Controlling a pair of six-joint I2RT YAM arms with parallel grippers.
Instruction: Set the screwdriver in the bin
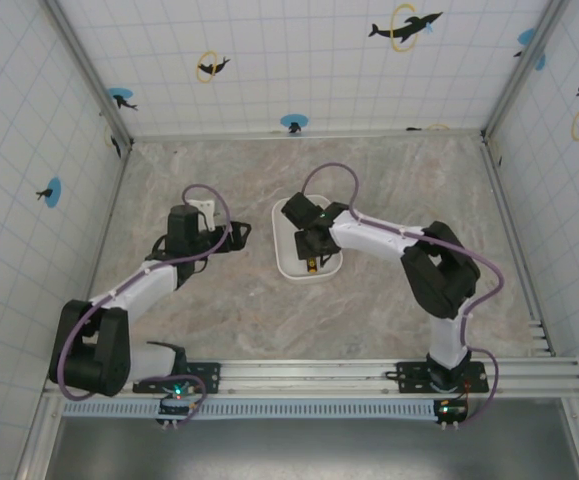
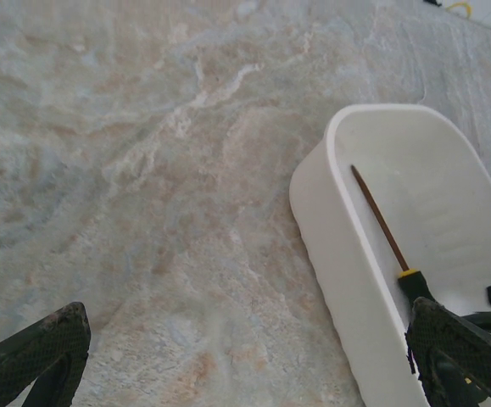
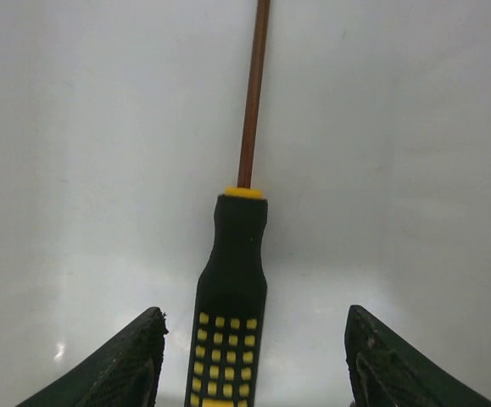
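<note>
**Screwdriver lies in the bin, both sets of jaws apart**

From above, the right arm (image 1: 379,235) reaches leftwards across the marbled worktop (image 1: 389,170). Its wrist hangs over the white bin (image 1: 283,225), which sits near the middle of the worktop. A small patch of yellow shows inside the bin at its near end, just below the wrist.

The right wrist camera looks along the screwdriver (image 3: 231,280). Its black handle with yellow squares is lowest in the picture. A yellow collar follows, and then the thin brownish shaft runs away over the white floor of the bin. The right jaws stand apart, with one of the fingers (image 3: 118,365) on each side of the handle. White floor shows between the handle and each finger, so neither touches it.

The left arm (image 1: 139,285) is bent, and the left jaws sit to the left of the bin. In the left wrist view they are spread wide over bare worktop and grip nothing. One finger overlaps the bin's near wall in that picture; it does not touch it. There the screwdriver lies lengthwise in the bin, close to that wall.
</note>
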